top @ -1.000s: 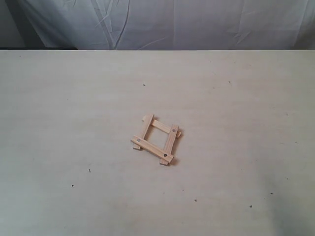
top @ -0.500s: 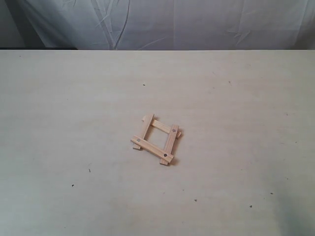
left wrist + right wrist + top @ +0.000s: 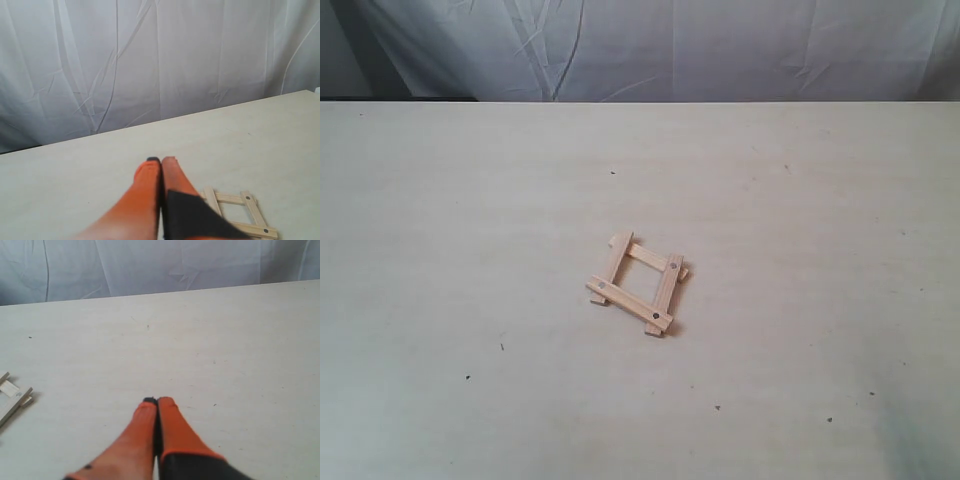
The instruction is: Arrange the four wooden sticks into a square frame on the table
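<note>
— How many?
— Four flat light-tan wooden sticks (image 3: 628, 299) formed one open square frame (image 3: 665, 288), dark holes at three corners, centred on the cream wood-grain table (image 3: 470, 220).
— Grippers?
— The orange left gripper (image 3: 161, 162) and right gripper (image 3: 157, 402) were both pinched closed.

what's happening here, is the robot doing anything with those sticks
Nothing is being handled at this moment. The four wooden sticks lie on the table as a small square frame, overlapping at the corners. The left gripper and right gripper are both shut and empty, neither touching the frame, and neither shows in the exterior view.
</note>
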You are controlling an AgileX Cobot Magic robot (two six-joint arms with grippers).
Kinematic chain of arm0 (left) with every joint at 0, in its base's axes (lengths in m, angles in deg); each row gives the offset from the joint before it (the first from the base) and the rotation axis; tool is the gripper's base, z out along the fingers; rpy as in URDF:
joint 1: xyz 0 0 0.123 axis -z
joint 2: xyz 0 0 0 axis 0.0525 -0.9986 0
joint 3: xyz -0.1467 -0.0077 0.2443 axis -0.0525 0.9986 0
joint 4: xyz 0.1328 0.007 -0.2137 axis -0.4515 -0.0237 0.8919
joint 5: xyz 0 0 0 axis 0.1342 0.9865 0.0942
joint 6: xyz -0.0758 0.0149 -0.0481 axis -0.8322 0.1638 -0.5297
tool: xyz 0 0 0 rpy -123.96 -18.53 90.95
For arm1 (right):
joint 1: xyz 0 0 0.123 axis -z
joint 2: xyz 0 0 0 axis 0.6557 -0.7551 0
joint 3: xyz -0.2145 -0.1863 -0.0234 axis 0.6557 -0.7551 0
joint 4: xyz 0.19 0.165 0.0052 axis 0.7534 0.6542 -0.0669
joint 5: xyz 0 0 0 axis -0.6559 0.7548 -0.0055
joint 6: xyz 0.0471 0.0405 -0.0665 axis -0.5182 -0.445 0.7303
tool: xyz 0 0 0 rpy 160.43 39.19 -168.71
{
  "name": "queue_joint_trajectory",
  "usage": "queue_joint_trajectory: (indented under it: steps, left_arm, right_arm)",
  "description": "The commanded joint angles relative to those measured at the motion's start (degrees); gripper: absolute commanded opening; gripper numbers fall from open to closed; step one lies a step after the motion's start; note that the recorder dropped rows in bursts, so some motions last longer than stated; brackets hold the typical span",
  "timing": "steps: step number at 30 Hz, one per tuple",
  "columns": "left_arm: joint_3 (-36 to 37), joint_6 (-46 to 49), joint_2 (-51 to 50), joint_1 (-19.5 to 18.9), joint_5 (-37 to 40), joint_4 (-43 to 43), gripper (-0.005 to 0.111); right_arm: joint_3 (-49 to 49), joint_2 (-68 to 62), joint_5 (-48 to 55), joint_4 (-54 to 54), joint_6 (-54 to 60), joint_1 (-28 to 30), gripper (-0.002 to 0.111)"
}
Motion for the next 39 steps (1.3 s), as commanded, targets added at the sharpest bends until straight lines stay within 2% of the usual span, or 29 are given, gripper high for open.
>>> queue_joint_trajectory:
  steps: [1,14,18,24,28,34,39]
  left_arm:
    - [0.17,-0.02,0.20,0.22,-0.71,-0.07,0.000]
    - [0.17,-0.02,0.20,0.12,-0.71,-0.56,0.000]
    - [1.63,-0.02,0.34,-2.81,0.55,-1.83,0.000]
    - [8.10,-0.02,2.80,-7.61,0.29,-2.84,0.000]
    - [13.24,-0.02,6.62,-9.45,-1.11,-4.21,0.000]
    - [21.65,-0.02,13.62,-9.64,-2.44,-7.02,0.000]
    - [25.73,-0.02,13.62,-9.64,-4.40,-6.70,0.000]
  right_arm:
    - [-0.28,0.30,-0.88,0.09,0.00,0.34,0.000]
    - [-0.28,0.30,-0.71,0.08,0.00,0.34,0.000]
    - [-0.28,0.30,-0.71,0.08,0.00,0.34,0.000]
    - [-0.28,0.30,-0.71,0.08,0.00,0.34,0.000]
    - [-0.28,0.30,-0.71,0.08,0.00,0.34,0.000]
    - [-0.28,0.30,-0.88,0.25,0.00,0.34,0.000]
    - [-0.28,0.30,-0.88,0.25,0.00,0.34,0.000]
